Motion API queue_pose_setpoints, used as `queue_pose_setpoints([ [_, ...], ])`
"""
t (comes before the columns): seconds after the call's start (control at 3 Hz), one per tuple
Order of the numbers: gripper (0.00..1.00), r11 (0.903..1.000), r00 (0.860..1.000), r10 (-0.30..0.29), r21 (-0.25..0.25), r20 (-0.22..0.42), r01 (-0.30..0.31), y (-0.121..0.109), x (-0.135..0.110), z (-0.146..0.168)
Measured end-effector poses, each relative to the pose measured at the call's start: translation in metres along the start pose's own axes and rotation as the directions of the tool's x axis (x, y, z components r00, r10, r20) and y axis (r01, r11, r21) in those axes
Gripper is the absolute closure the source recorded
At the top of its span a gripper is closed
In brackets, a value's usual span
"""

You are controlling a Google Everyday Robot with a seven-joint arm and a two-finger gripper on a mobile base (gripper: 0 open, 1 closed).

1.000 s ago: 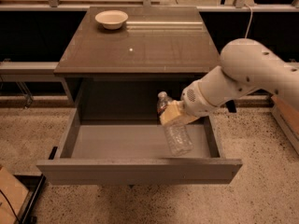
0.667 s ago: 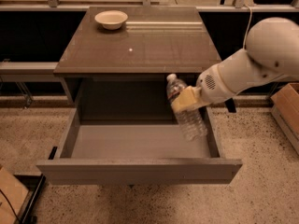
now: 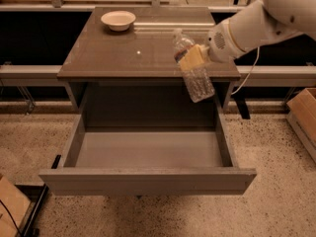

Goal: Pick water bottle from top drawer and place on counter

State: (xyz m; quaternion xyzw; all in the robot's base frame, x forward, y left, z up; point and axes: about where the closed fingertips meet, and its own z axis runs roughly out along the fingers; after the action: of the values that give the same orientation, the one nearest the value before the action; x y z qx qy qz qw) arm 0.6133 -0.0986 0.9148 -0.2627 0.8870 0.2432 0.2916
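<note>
My gripper [image 3: 191,58] is shut on the water bottle [image 3: 195,78], a clear ribbed bottle, and holds it tilted in the air at the counter's front right edge, above the back right of the drawer. The cap end points up and left, over the counter [image 3: 128,53]. The bottle's base hangs below the counter edge. The top drawer [image 3: 148,152] stands pulled fully open below, and its pale grey floor holds nothing. My white arm [image 3: 256,23] reaches in from the upper right.
A pale shallow bowl [image 3: 118,19] sits at the back left of the counter. A cardboard box [image 3: 303,112] stands on the floor at the right, and another box corner [image 3: 10,206] at the lower left. A metal rail runs behind the cabinet.
My gripper has lifted the water bottle up out of the drawer and moved it right, from low inside the drawer to above the height of the counter's front edge.
</note>
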Motion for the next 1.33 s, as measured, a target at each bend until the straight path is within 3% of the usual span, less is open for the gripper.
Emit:
queue_pose_setpoints([
  [0.33, 1.0, 0.9995, 0.997, -0.033, 0.005, 0.067, 0.033, -0.005, -0.055, 0.012],
  [0.67, 1.0, 0.996, 0.987, -0.087, 0.028, 0.133, 0.084, -0.003, -0.119, 0.048],
  [1.0, 1.0, 0.9883, 0.977, -0.147, 0.065, 0.154, 0.138, -0.003, -0.153, 0.081],
  [1.33, 1.0, 0.979, 0.971, -0.192, 0.096, 0.139, 0.18, -0.015, -0.165, 0.118],
])
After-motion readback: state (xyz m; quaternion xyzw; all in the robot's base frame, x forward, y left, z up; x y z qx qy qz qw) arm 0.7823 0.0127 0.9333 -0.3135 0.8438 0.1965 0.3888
